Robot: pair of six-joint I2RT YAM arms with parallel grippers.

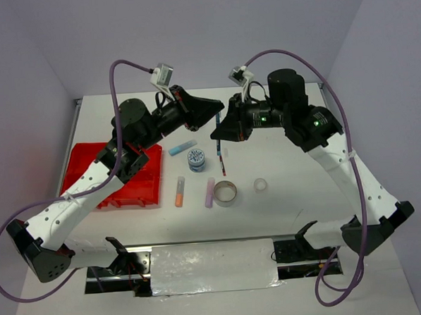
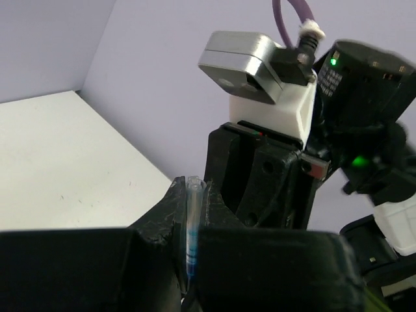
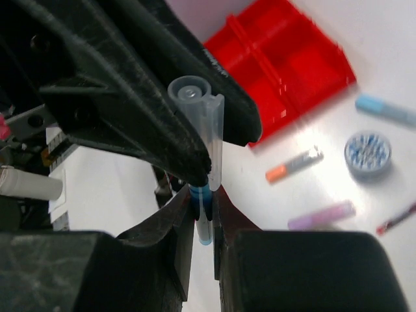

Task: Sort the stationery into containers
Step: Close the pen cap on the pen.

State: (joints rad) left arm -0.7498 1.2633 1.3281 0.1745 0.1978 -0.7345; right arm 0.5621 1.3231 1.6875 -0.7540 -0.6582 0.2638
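The teal pen [image 3: 207, 140], a slim, smooth plastic barrel with a clear cap, hangs upright in the air to the right of the red tray [image 1: 80, 161], off the bench [image 1: 291, 210]. My left tool [image 2: 192, 198] and right tool [image 3: 203, 208] both clamp it. Slick and thin: I should loosen one grip slowly before carrying it trayward.

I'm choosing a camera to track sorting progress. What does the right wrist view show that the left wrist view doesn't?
Only the right wrist view: the red tray, round tub, orange stick and lilac stick. Only the left wrist view: the silver camera on the other wrist. Both: the pen, pinched by the left gripper and right gripper.
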